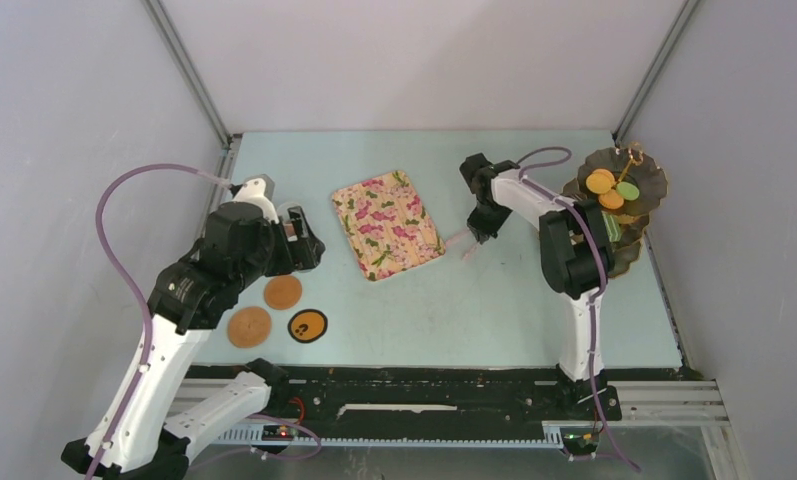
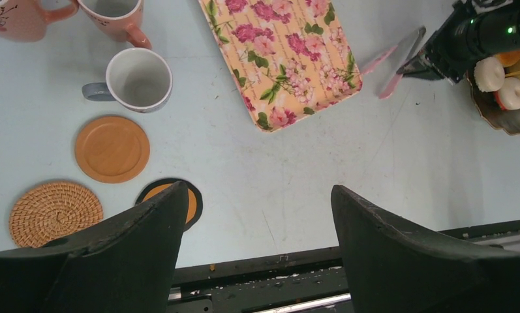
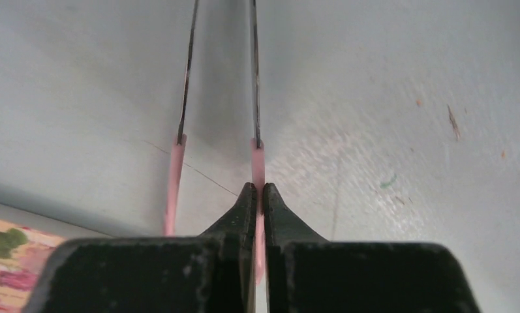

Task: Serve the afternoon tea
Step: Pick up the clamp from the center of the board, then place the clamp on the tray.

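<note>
The dark three-tier stand (image 1: pixel 650 182) stands at the far right with orange and green macarons (image 1: pixel 602 182) on its top tier. Small cakes (image 2: pixel 490 73) lie on a lower tier. My right gripper (image 3: pixel 257 189) is shut on one arm of the pink tongs (image 3: pixel 258 153), and the other arm (image 3: pixel 173 176) hangs free to its left, just above the table. A grey mug (image 2: pixel 138 79) and two pink mugs (image 2: pixel 113 13) stand at the left above three round coasters (image 2: pixel 111 148). My left gripper (image 2: pixel 258 191) hovers open and empty over the left part of the table.
The floral rectangular tray (image 1: pixel 387 223) lies empty mid-table between the arms. A rattan coaster (image 2: pixel 55 212) and a black-rimmed coaster (image 2: pixel 190 199) sit near the front left edge. Grey walls enclose the table on three sides.
</note>
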`<state>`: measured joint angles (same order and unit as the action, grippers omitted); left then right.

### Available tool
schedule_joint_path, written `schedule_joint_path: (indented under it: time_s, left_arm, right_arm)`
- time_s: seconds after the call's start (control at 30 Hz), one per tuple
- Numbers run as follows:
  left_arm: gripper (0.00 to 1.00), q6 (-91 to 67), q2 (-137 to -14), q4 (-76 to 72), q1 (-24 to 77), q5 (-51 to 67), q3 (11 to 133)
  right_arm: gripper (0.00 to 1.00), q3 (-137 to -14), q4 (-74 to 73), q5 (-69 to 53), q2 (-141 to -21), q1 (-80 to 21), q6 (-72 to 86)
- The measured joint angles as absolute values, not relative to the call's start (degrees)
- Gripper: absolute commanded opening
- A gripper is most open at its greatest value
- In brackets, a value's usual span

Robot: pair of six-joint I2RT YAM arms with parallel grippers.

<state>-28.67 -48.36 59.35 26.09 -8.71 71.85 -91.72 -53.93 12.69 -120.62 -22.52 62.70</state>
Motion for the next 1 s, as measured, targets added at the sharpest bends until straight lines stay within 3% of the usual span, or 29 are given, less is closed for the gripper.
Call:
schedule_joint_path:
  time_s: [0.4,0.63,0.87,1.0]
  left_arm:
    - [0.88,-26.9,-49.4,59.4,26.1,-8.9,71.9]
    - [0.88,-26.9,-50.8,59.4,26.1,-8.9,71.9]
    - [0.88,-26.9,-50.5,60.0,25.7,-9.3,71.9]
    - [0.88,-26.9,-50.3,60.6,25.3,-9.5,71.9]
  right_arm:
    - [0.0,-111.3,-55.0,20.2,-126.0,-22.9,38.8]
    - [0.0,-126.6,-55.0,19.1,-132.1,-27.7,38.5]
    - [0.05,-131.6,-54.2,17.0,-139.2,-34.3,40.1]
    - [0.15,-133.4,-54.3,16.1,-143.0,-36.0,40.5]
